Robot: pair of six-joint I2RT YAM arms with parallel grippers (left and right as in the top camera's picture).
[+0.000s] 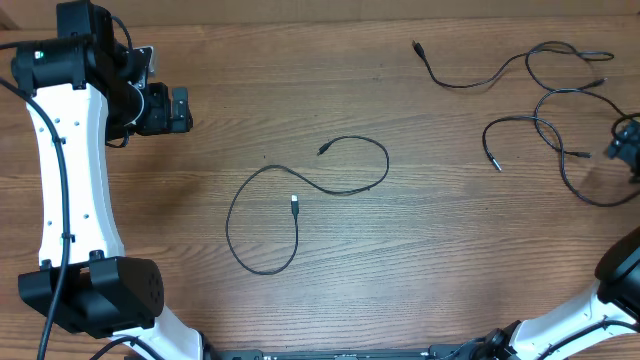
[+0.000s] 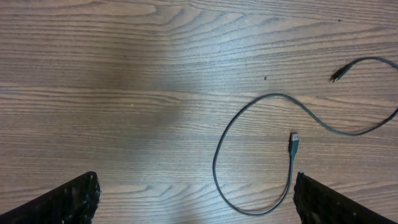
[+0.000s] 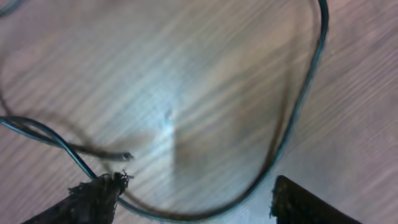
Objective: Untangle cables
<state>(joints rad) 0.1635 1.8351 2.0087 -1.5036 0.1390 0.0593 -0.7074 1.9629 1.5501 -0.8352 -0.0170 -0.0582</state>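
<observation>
I have the left gripper [image 1: 172, 108] hanging over bare wood at the far left of the table [image 1: 300, 80]. Its jaws are spread wide and there is nothing between them.

One loose cable [image 1: 262, 172] lies alone in the middle of the table, well apart from the rest. It makes a big loop and then a smaller curve. Its flat silver-tipped plug [image 1: 294, 203] rests inside the big loop, and its other end [image 1: 322, 150] points left near the top of the smaller curve. In the left wrist view this cable sits in the right half of the picture.

The rest of the cables form a tangle [image 1: 548, 108] at the far right, thin black cords crossing one another. One plug [image 1: 416, 46] trails out to the left, and another [image 1: 494, 162] sits nearer me.

The right gripper [image 1: 625, 148] is at the right edge, down over that tangle. Its wrist view is blurred, but I can see the jaws standing apart – partly open, not clamped on anything. A cord [image 3: 311, 87] sweeps round in a loop and passes low between the two fingertips. Two more strands come in from the left, and one of them ends in a small tip [image 3: 126, 155] just beside the nearer finger [image 3: 99, 193]. I cannot tell whether either finger actually touches a cord.
</observation>
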